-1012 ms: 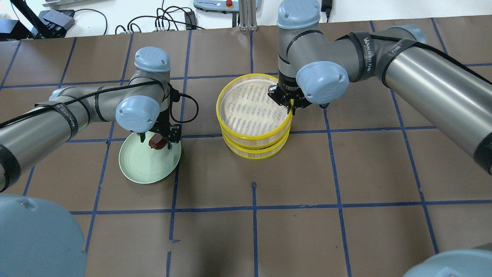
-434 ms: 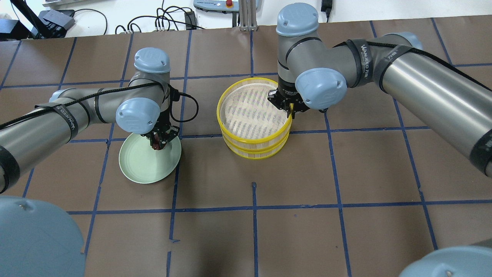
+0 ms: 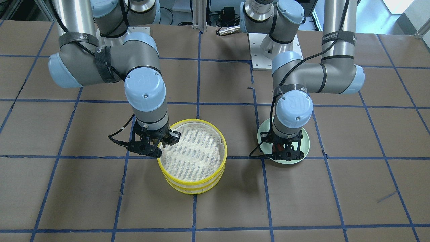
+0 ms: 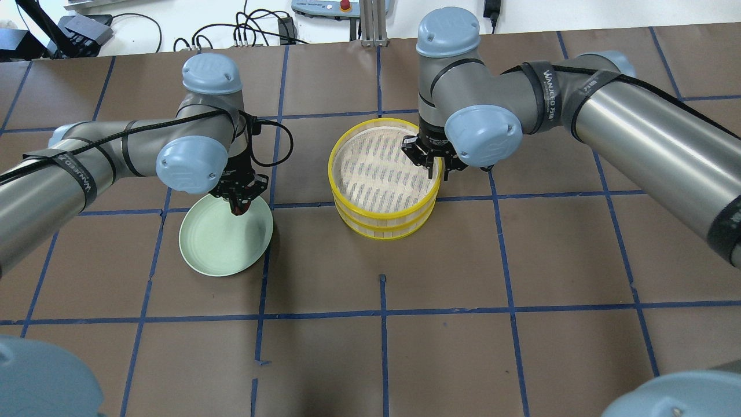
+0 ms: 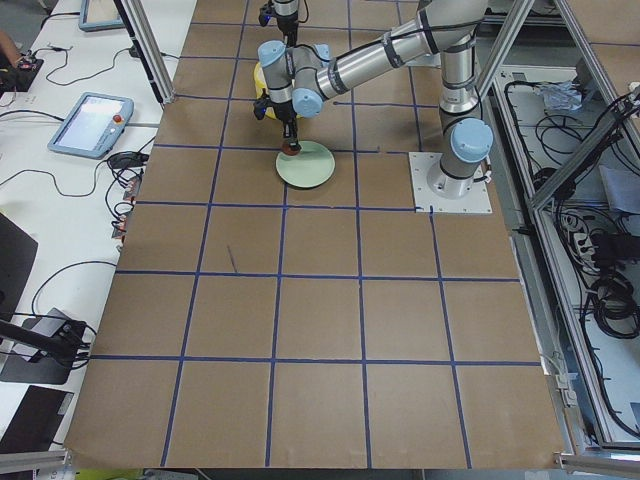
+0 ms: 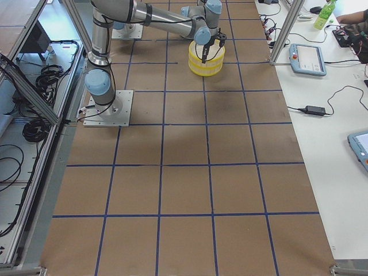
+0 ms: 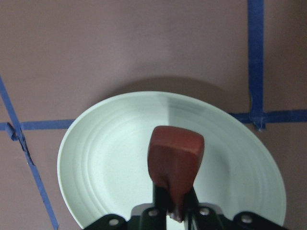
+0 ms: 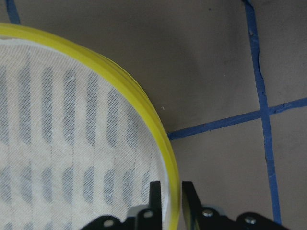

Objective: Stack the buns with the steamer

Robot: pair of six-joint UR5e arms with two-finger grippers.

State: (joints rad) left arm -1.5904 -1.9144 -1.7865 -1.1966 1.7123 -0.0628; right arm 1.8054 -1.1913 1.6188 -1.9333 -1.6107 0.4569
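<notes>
A table covered in brown paper (image 4: 521, 260) fills most views, marked into large squares by lines of blue tape (image 4: 382, 313). On it sits a pale green round plate (image 4: 214, 249) with shallow concentric rings, lying over one tape line just beside a crossing. Past the table's far edge a white surface carries a tangle of black cables (image 4: 255, 32) and an upright aluminium post (image 4: 370, 26). The same surface holds more. It has a grey-blue tablet-like control pendant with a red button (image 5: 90, 122). It also has a similar pendant (image 6: 306, 58), a black power brick on a cord (image 6: 314, 109) and what looks like a green bottle (image 6: 324, 12) at the far end.
</notes>
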